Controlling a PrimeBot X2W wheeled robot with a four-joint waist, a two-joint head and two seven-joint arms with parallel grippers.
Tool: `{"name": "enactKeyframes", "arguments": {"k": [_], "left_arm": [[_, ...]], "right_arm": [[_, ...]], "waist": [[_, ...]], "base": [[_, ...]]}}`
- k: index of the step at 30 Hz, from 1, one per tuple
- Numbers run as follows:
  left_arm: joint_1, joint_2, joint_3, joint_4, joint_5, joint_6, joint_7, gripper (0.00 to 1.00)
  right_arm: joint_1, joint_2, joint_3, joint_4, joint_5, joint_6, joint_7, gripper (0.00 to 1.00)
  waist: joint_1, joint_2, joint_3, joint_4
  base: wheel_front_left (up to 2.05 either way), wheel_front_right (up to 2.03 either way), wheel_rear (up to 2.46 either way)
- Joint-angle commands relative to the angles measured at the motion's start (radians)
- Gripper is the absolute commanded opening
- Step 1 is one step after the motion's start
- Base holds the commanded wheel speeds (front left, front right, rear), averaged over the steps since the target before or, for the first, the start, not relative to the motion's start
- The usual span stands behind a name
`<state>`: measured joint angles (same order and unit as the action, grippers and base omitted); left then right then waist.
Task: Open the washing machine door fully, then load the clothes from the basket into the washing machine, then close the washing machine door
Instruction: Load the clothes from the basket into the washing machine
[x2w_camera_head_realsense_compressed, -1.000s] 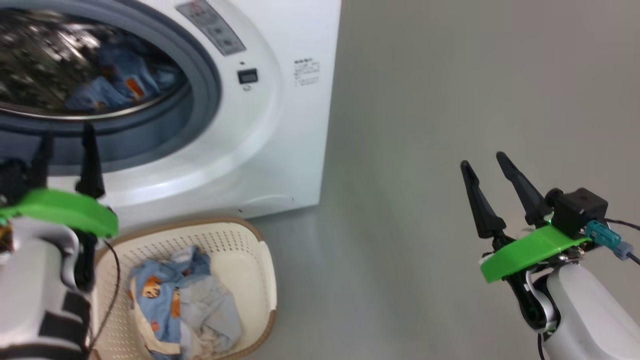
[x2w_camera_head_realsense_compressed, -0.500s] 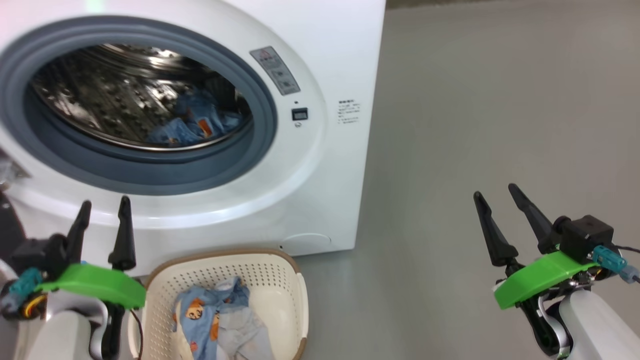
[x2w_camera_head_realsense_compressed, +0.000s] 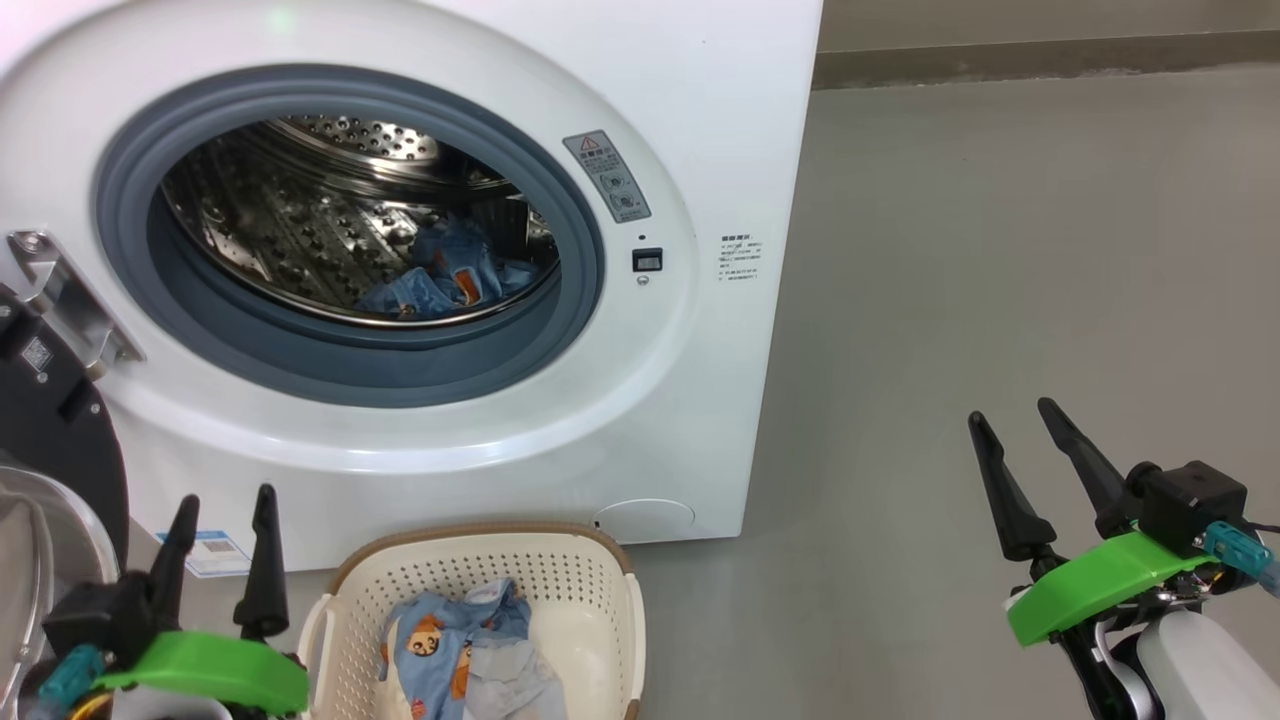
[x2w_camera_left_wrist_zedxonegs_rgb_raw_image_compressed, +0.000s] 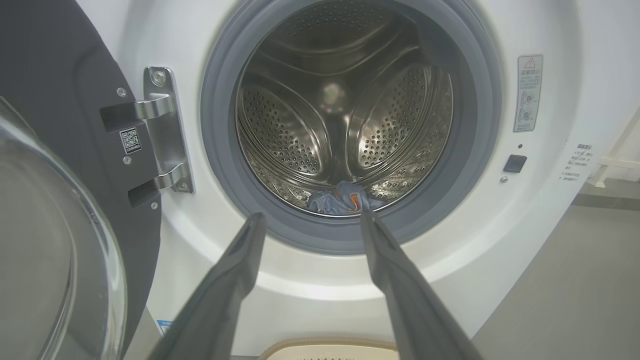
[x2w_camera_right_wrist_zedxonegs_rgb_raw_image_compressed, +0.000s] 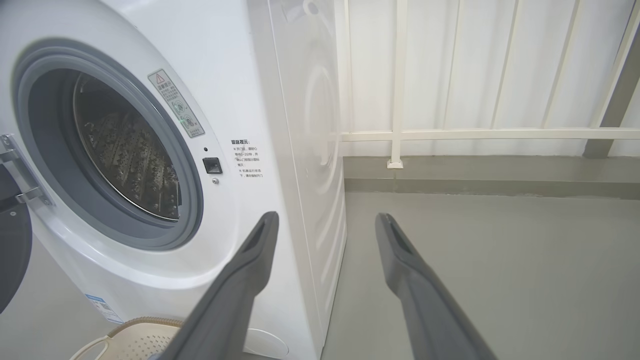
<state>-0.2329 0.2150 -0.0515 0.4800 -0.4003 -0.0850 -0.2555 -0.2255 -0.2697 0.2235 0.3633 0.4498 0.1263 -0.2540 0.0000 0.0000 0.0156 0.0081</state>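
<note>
Hovering the left gripper (x2w_camera_head_realsense_compressed: 226, 500) just left of the basket (x2w_camera_head_realsense_compressed: 590, 590), jaws spread on nothing; hovering the right gripper (x2w_camera_head_realsense_compressed: 1010, 415) above the floor (x2w_camera_head_realsense_compressed: 900, 300), jaws spread too. Showing clothes (x2w_camera_head_realsense_compressed: 455, 650) in the basket, more in the drum (x2w_camera_head_realsense_compressed: 300, 220) of the washing machine (x2w_camera_head_realsense_compressed: 700, 120), the washing machine door (x2w_camera_head_realsense_compressed: 50, 430) hanging open on its left

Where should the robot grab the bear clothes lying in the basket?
Pinch the bunched-up blue fold at the top of the clothes, coming straight down from above. The walls of the basket close off every side; only its top is open. The left gripper, jaws open, looks nearest.
</note>
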Motion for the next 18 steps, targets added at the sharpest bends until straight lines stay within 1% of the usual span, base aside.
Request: {"name": "enactKeyframes", "arguments": {"k": [1,18], "left_arm": [[0.004,0.018,0.040,-0.045,0.007,0.012,-0.006,1.00],[0.046,0.004,0.027,-0.080,-0.001,0.026,-0.006,1.00]], "right_arm": [[0.009,-0.017,0.009,-0.029,0.010,0.004,-0.008,1.00],[0.012,-0.018,0.014,-0.034,0.025,0.004,-0.008,1.00]], "waist": [[0.0000,0.0000,-0.001,0.002],[0.0000,0.0000,-0.011,-0.003]], "base": [[0.00,0.00,0.00],[0.00,0.00,0.00]]}}
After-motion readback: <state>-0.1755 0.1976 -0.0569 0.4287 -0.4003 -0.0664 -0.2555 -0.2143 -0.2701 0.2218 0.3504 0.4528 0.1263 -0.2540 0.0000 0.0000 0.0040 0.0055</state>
